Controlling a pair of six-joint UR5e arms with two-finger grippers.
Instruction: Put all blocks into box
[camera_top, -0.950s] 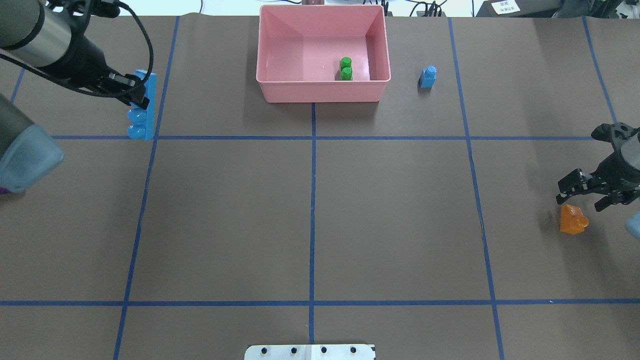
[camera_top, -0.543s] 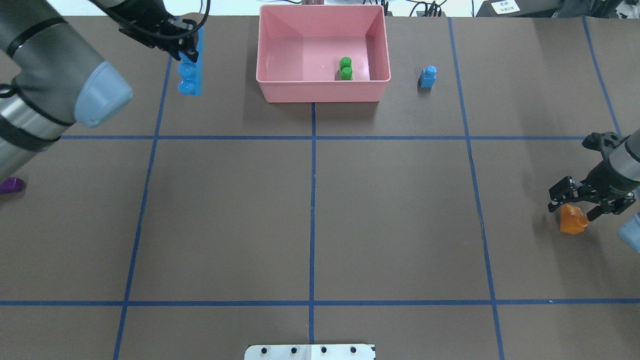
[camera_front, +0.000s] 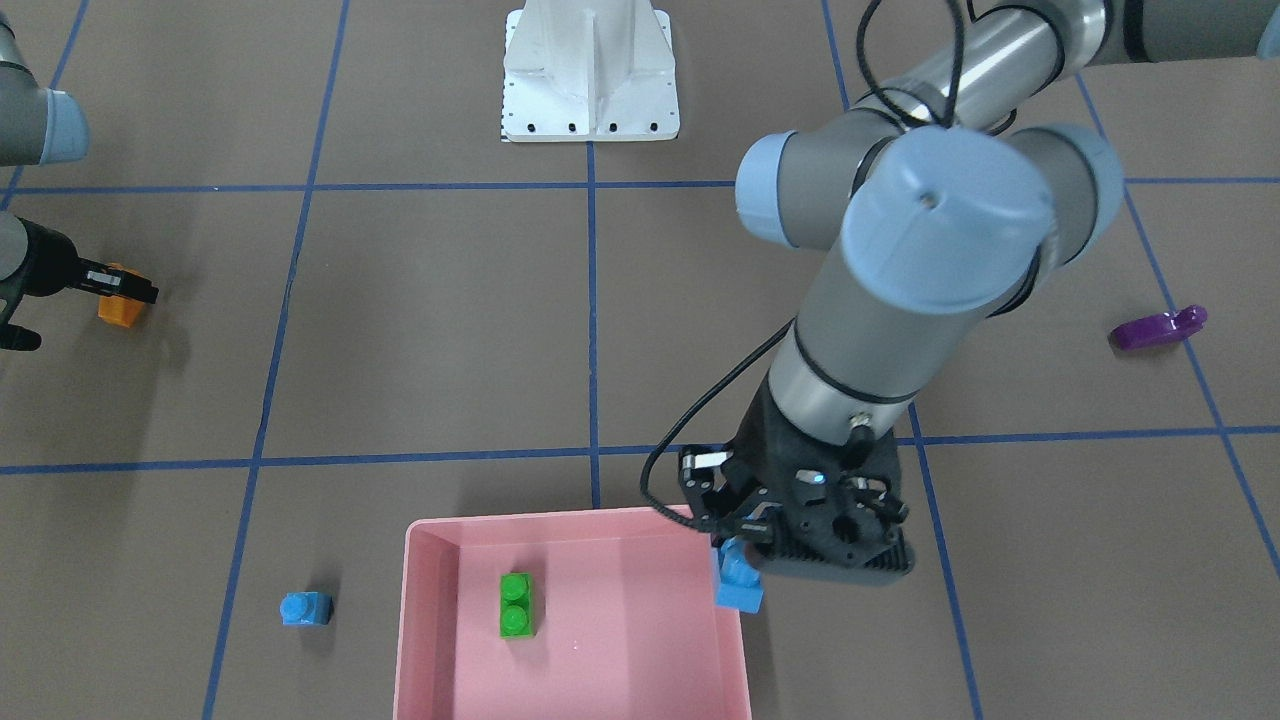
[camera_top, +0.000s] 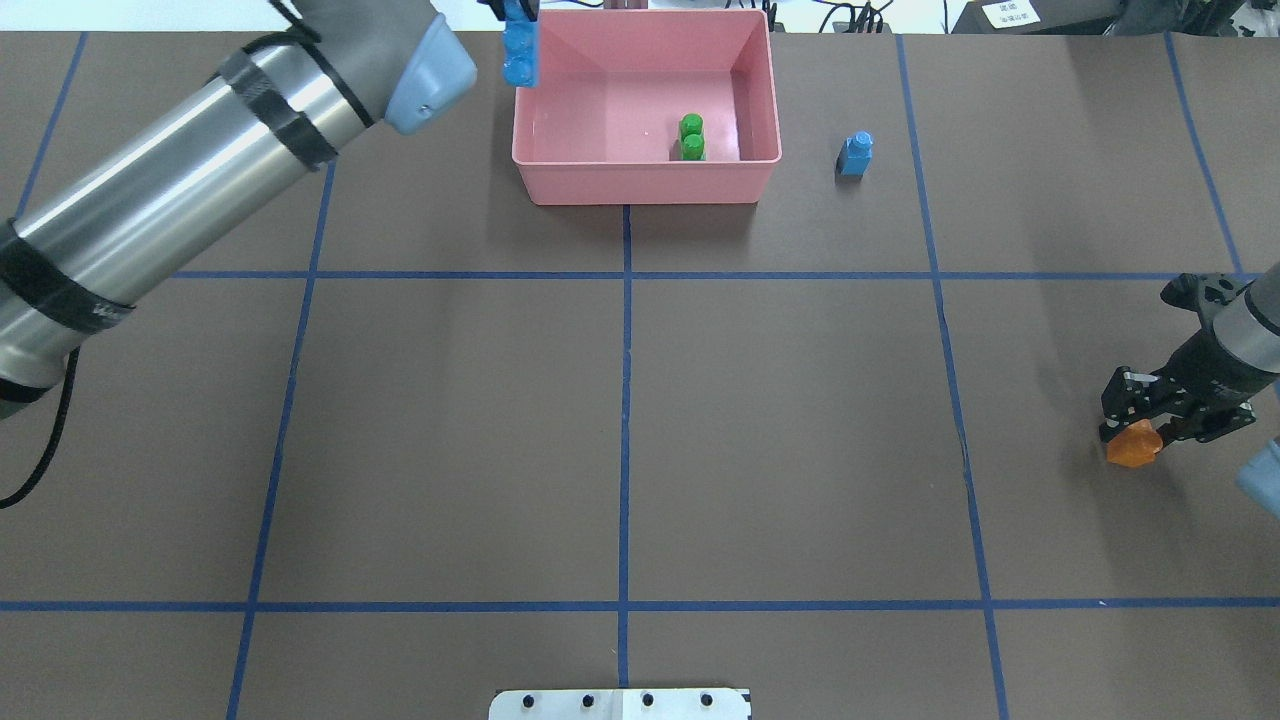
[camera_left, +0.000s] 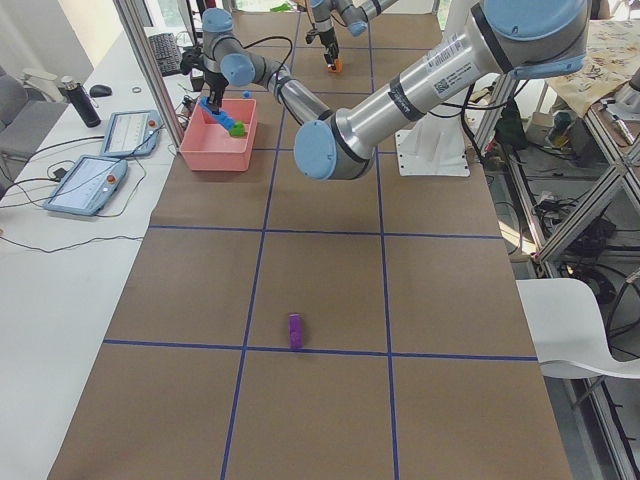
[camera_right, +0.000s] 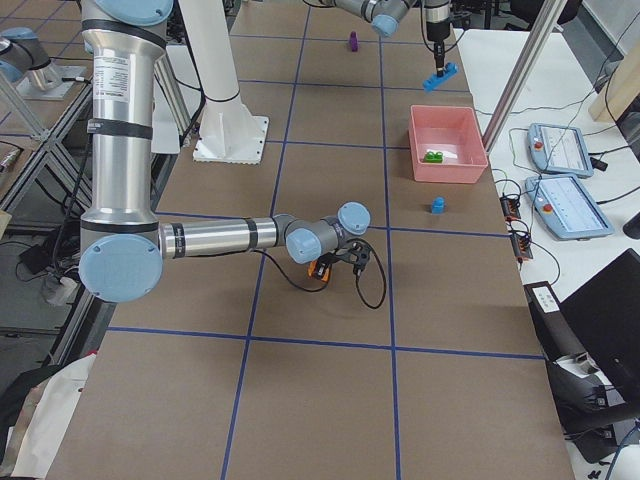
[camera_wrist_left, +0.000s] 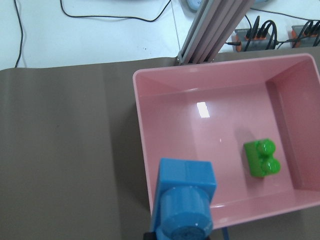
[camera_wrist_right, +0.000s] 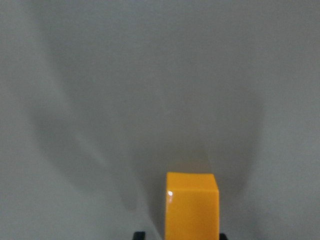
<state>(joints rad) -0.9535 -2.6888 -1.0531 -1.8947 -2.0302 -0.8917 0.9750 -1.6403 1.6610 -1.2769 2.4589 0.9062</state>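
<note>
My left gripper (camera_front: 735, 556) is shut on the long blue brick (camera_top: 520, 55), held roughly level over the left wall of the pink box (camera_top: 645, 182); the left wrist view shows the brick (camera_wrist_left: 185, 205) above that rim (camera_wrist_left: 145, 145). The green brick (camera_top: 691, 138) lies inside the box. The tiny blue brick (camera_top: 855, 155) stands on the table right of the box. My right gripper (camera_top: 1140, 425) is closing on the orange brick (camera_top: 1130, 447) at the table's right edge, low over the table; the right wrist view shows it (camera_wrist_right: 192, 205). The purple wedge (camera_front: 1158, 328) lies on my far left.
The white robot base (camera_front: 590, 75) sits at my side of the table's middle. Blue tape lines (camera_top: 625, 400) divide the brown table cover. My left arm (camera_top: 200, 170) stretches over the table's left half and hides the purple wedge in the overhead view.
My left gripper has carried the long blue brick right and away, from the table's left part to the box's left wall. My right gripper is closing around the orange brick.
</note>
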